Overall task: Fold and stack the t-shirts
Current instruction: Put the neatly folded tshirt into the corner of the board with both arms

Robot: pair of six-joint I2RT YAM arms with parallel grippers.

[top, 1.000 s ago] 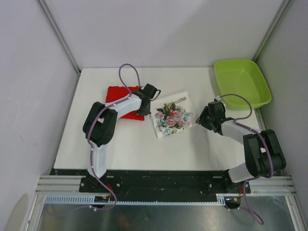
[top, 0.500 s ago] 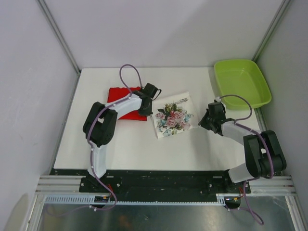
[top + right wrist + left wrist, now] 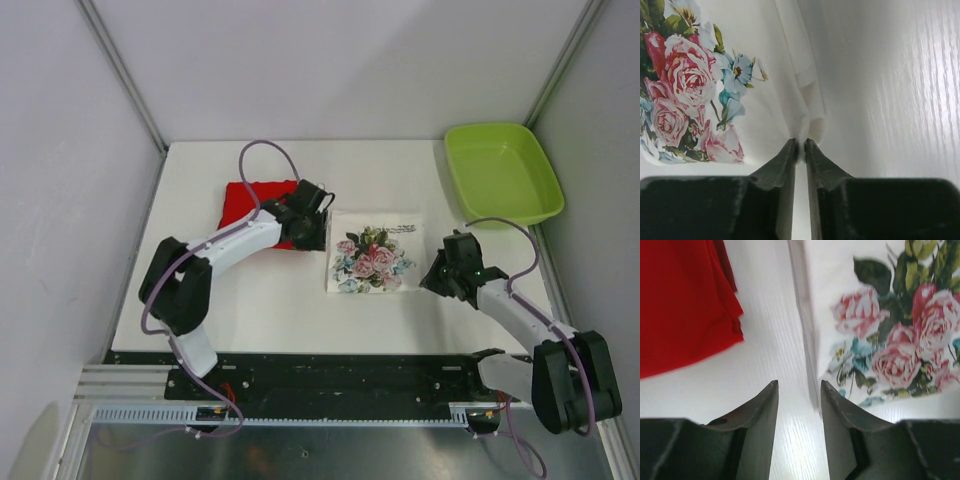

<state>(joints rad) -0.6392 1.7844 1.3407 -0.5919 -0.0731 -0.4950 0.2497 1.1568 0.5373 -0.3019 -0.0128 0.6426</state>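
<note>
Tilted before, the white t-shirt (image 3: 372,263) now lies square on the table (image 3: 270,305), print top pointing away, the right gripper (image 3: 800,145) pinching its right edge and the left gripper (image 3: 799,387) half-parted, empty, at its left edge.

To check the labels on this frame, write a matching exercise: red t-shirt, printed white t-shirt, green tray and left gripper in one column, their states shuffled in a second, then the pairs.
1 red t-shirt
2 white t-shirt
3 green tray
4 left gripper

A open, above the table between the shirts
B edge pinched by the right gripper
C empty, at the far right
D folded, plain, leftmost

Pairs: 1-D, 2-B, 3-C, 4-A
</note>
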